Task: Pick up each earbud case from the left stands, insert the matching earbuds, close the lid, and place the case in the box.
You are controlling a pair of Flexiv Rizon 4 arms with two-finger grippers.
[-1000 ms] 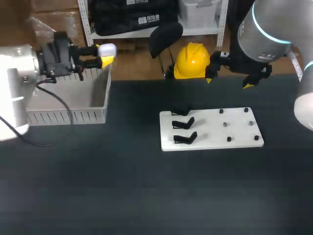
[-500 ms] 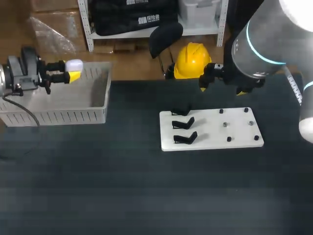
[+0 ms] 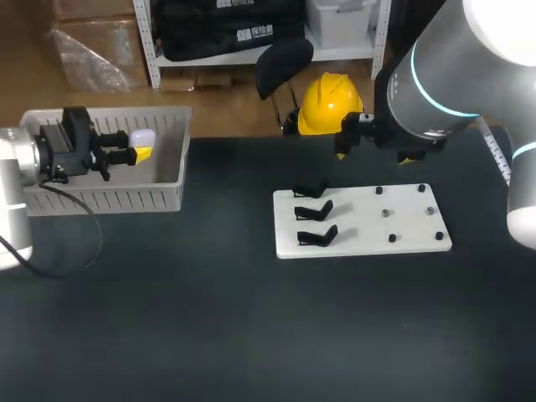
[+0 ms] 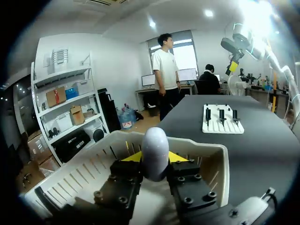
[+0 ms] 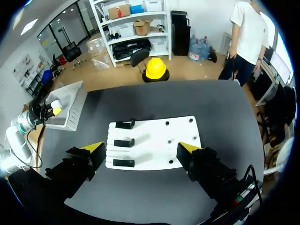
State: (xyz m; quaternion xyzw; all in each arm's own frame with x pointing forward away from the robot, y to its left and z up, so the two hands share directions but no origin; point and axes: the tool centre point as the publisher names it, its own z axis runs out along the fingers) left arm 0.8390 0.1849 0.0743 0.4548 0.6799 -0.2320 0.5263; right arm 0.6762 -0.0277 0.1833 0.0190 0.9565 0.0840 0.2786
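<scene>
A white earbud case [image 3: 142,138] with its lid down is held above the grey box [image 3: 117,199] at the table's back left. My left gripper [image 3: 137,147] is shut on it. In the left wrist view the case [image 4: 155,150] stands upright between the yellow tips, over the box's inside [image 4: 84,178]. The white board [image 3: 362,219] carries three bare black stands [image 3: 316,211] on its left side and small pegs [image 3: 386,213] on its right. High over the board's far edge, my right gripper [image 3: 372,156] is open and holds nothing. The right wrist view looks down on the board [image 5: 154,140] from well above.
The box [image 5: 70,102] has slotted walls, and its floor looks bare where it shows. Dark table top [image 3: 209,318] stretches from the box to the board [image 4: 223,121] and along the whole front.
My left arm has carried the case down and to the left, to a spot low over the box. My right gripper has drifted left along the board's far edge.
</scene>
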